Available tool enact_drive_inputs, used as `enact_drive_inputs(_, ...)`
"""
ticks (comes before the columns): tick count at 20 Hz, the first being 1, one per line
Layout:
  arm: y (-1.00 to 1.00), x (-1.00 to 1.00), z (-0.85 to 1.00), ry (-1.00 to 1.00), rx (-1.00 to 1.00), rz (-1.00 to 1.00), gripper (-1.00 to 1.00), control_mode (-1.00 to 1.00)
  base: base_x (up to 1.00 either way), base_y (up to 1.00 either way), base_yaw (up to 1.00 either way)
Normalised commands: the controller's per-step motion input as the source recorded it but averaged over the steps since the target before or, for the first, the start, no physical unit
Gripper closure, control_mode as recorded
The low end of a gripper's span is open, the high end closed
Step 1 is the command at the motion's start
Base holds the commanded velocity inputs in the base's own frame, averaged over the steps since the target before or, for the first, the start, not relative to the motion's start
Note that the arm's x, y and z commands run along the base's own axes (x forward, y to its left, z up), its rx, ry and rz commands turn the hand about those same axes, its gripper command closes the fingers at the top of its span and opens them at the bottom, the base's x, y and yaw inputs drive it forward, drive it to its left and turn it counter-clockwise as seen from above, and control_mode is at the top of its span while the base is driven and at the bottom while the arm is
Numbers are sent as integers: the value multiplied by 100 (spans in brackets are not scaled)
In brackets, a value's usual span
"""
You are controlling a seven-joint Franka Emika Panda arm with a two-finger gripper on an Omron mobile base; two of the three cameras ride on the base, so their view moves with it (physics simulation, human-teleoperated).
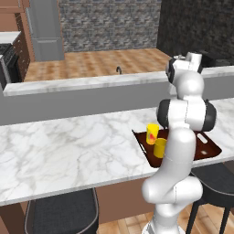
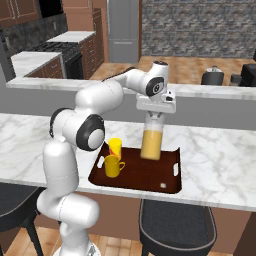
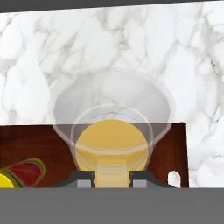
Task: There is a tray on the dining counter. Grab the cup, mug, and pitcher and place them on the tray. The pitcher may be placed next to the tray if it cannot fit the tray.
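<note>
My gripper (image 2: 155,118) is shut on the handle of the clear glass pitcher (image 2: 151,143) of orange juice, which leans slightly over the back of the dark brown tray (image 2: 135,188). From above, the pitcher (image 3: 111,131) sits between my fingertips (image 3: 85,180), its base inside the tray's (image 3: 43,144) far rim. I cannot tell whether it touches the tray. The yellow cup (image 2: 115,146) with the red mark and the yellow mug (image 2: 113,166) stand at the tray's left end. The cup (image 1: 152,132), mug (image 1: 160,147) and tray (image 1: 211,149) also show beside my arm.
The tray lies near the front edge of the white marble dining counter (image 2: 220,165), below its grey back ledge (image 1: 82,98). Black stools (image 2: 175,220) stand under the front edge. A dark kettle (image 2: 213,76) sits far behind the ledge.
</note>
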Motion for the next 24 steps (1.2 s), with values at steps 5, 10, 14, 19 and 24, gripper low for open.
enact_drive_inputs(5, 0, 0, -15, 4, 0, 0, 100, -100, 0, 0, 0)
enact_drive_inputs(10, 0, -7, -12, 3, 0, 0, 100, -100, 0, 0, 0)
enact_drive_inputs(14, -1, -19, -6, 0, 0, 0, 100, -100, 0, 0, 0)
enact_drive_inputs(19, -1, -21, -4, 0, 0, 0, 100, -100, 0, 0, 0)
enact_drive_inputs(24, -1, -25, -7, 0, 0, 0, 100, -100, 0, 0, 0)
